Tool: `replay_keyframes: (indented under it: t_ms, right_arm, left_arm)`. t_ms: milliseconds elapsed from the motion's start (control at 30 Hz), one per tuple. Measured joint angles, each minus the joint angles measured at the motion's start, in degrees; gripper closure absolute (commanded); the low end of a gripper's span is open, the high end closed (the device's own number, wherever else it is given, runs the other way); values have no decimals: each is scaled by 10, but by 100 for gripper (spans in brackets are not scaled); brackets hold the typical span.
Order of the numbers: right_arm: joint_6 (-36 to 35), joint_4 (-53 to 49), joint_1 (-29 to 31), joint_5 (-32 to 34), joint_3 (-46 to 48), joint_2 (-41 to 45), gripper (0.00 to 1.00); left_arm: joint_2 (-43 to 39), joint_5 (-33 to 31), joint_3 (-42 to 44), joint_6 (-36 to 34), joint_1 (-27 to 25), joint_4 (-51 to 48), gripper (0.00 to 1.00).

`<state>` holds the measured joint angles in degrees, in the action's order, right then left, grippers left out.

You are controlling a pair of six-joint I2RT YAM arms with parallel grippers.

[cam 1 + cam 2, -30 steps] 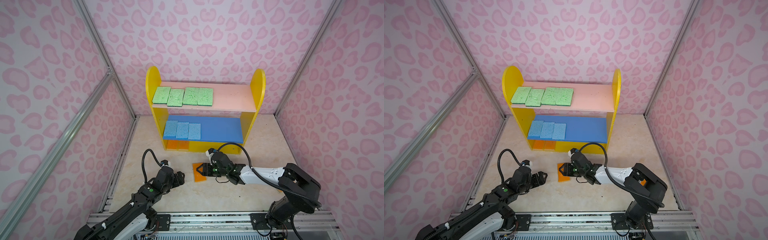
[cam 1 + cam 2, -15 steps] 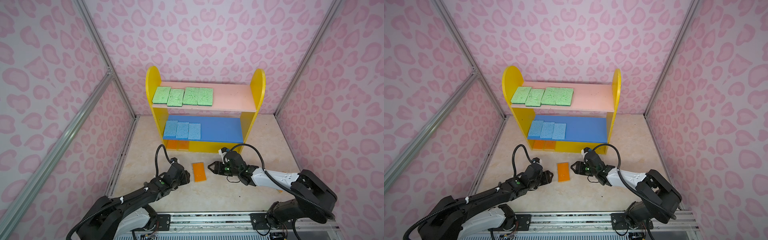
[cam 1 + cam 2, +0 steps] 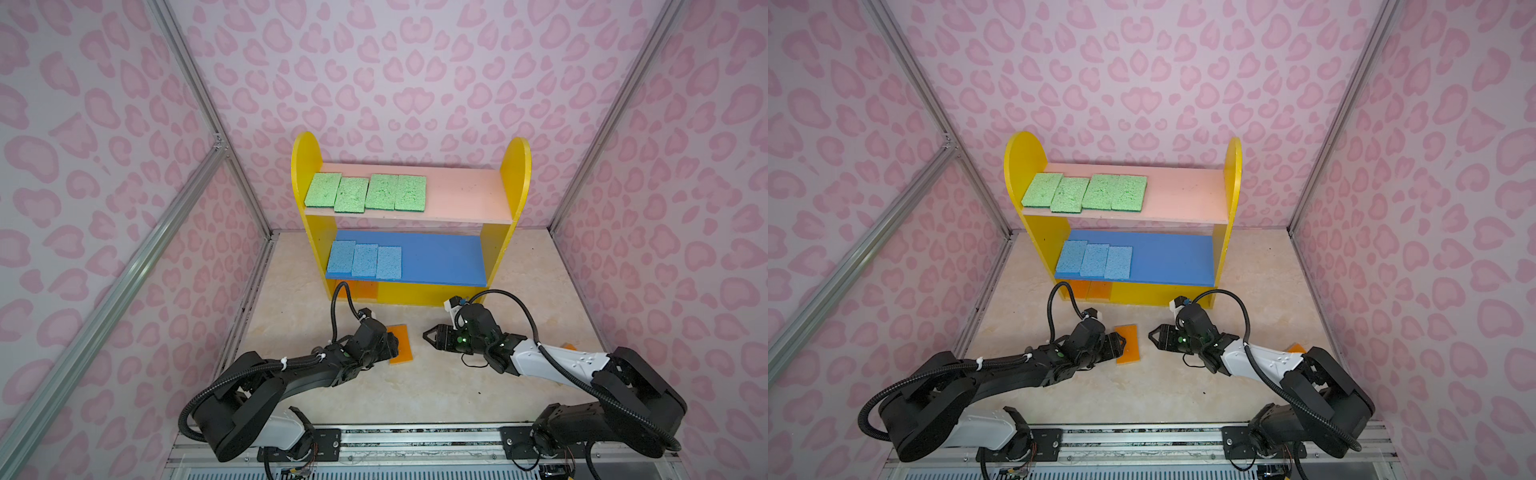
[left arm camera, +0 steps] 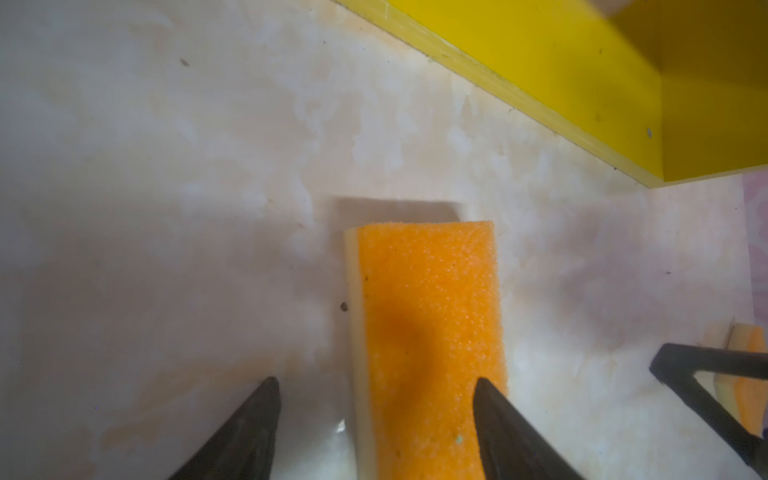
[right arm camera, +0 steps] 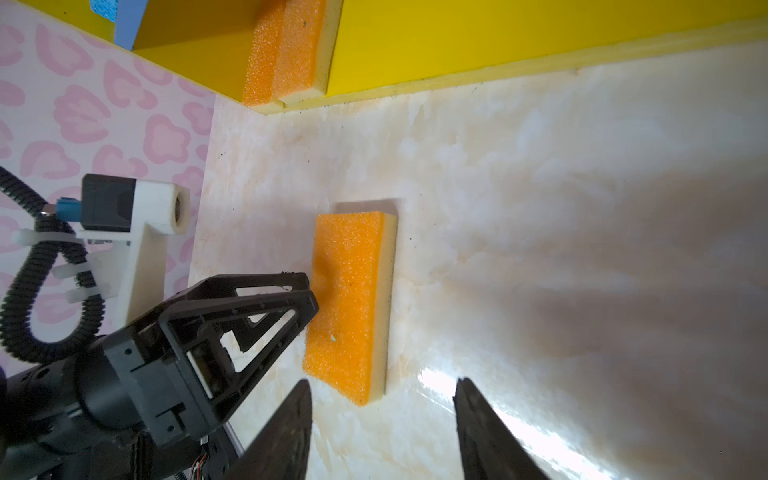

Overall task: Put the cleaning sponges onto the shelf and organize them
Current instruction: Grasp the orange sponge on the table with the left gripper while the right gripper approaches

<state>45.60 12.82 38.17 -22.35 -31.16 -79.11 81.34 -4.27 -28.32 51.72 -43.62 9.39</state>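
Touching orange sponge (image 4: 428, 324), left pincer (image 4: 375, 380) wide; right pincer (image 5: 383, 381) wide, empty, nearby

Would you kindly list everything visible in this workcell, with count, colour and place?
light green porous sponges: four, in a row at the left of the pale pink top board.
light blue porous sponges: three, in a row at the left of the blue middle board.
orange porous sponges: four; one on the table between the grippers, two on the yellow base, one mostly hidden behind the right arm.
wooden shelf with yellow side panels: one, at the table's back.
marbled beige table: one.
pink patterned walls: three sides.
left gripper: black, open, one fingertip over the middle orange sponge.
right gripper: black, open, empty.
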Motion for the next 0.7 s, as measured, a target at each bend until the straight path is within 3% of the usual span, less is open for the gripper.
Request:
replay_keyframes:
  t_ms: [367,500,700]
  right_arm:
    - [-16,-23,-8,-2,9,20,44]
    - [-17,-24,-9,-4,17,24,44]
    - [-13,-7,-2,-10,38,28,44]
  left_arm:
    - [60,11,-24,10,-1,45,63]
    - [63,14,-25,15,-2,45,79]
    - [54,14,-21,22,-2,40,91]
